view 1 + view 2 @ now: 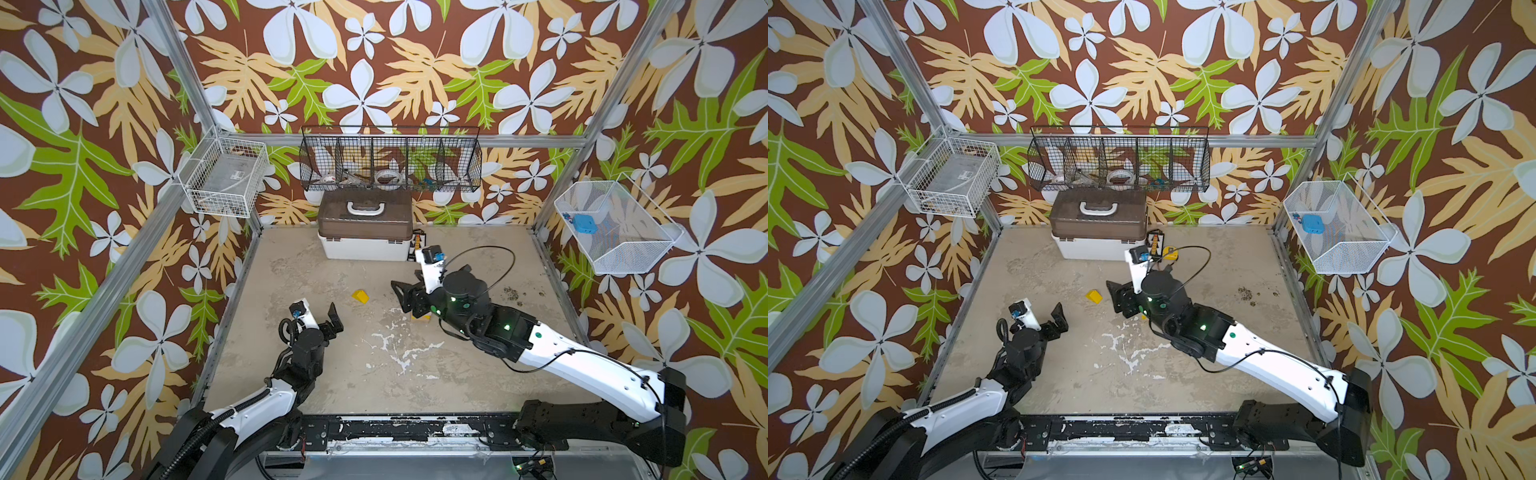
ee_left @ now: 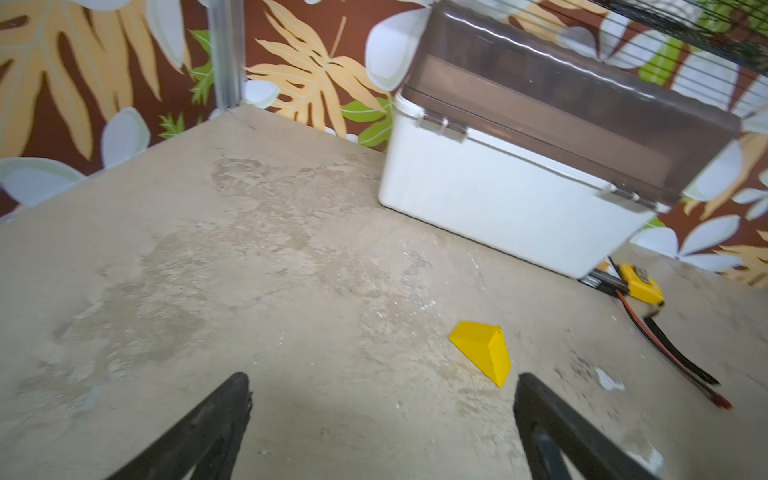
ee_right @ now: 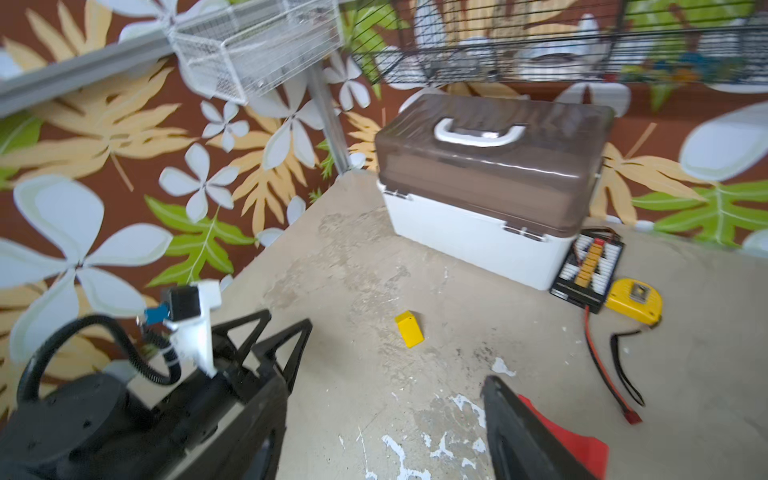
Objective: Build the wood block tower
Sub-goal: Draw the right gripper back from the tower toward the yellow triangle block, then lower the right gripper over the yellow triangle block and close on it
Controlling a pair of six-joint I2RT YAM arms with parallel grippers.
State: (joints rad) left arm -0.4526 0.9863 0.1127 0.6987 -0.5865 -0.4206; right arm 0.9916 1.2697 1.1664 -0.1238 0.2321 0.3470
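The capping step looks to be in hand. The yellow roof piece (image 1: pixel 360 296) lies loose on the surface (image 1: pixel 332 374), out in front of the brown-lidded white box (image 1: pixel 365 245) and well apart from it. Of the tower, only a yellow-orange sliver (image 1: pixel 420 318) shows. It sits farther out from the box than the roof piece and is mostly hidden under the right arm.

The left pincer (image 2: pixel 382 376) is spread wide and holds nothing, with the roof piece just ahead of one fingertip. The right pincer (image 3: pixel 386 382) also stands open, with bare surface between its jaws. A red block (image 3: pixel 569 444) sits outside one finger, and I cannot tell whether they touch.

The next move probably falls to the right pincer: straddle the roof piece across its sloped faces and close gently. The right arm would need to clear away from the stack.
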